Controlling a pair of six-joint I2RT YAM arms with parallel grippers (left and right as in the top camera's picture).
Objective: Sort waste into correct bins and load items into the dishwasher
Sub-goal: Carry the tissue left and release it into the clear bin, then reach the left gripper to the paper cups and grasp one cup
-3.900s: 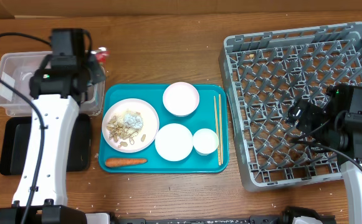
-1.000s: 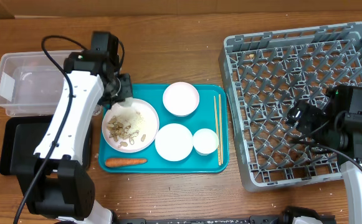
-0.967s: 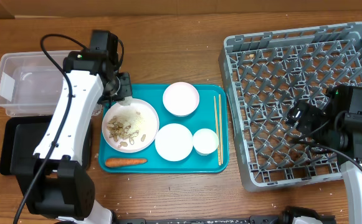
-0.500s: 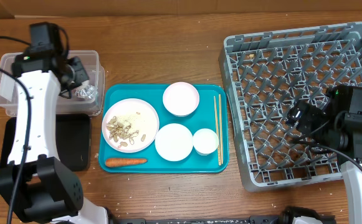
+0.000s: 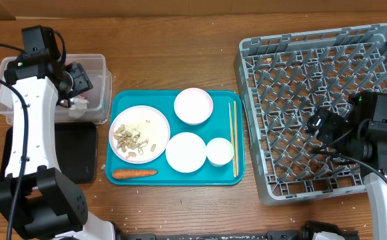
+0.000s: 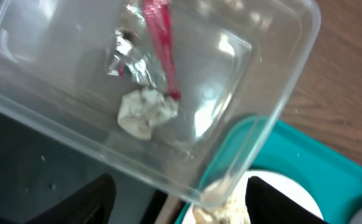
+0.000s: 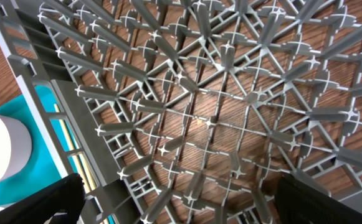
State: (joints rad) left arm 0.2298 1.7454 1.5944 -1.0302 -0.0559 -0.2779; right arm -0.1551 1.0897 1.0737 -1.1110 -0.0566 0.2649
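Above the clear tub's [image 5: 6, 83] right end we hold our left gripper [image 6: 181, 186] spread and empty, foil wrappers [image 6: 137, 62] apparently binned below.

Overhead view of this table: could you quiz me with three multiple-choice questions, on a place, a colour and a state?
1. Where is the carrot?
A) on the teal tray, beside the plate
B) in the dish rack
C) on the black tray

2. What colour are the bowls?
A) blue
B) white
C) green

3. The left tool above the clear tub is:
A) shut on a carrot
B) shut on a chopstick
C) open, holding nothing

Key: 1 A, it lies just below the plate; 2 B, both look white; 3 C, its fingers stand apart, foil wrappers lying loose in the tub.
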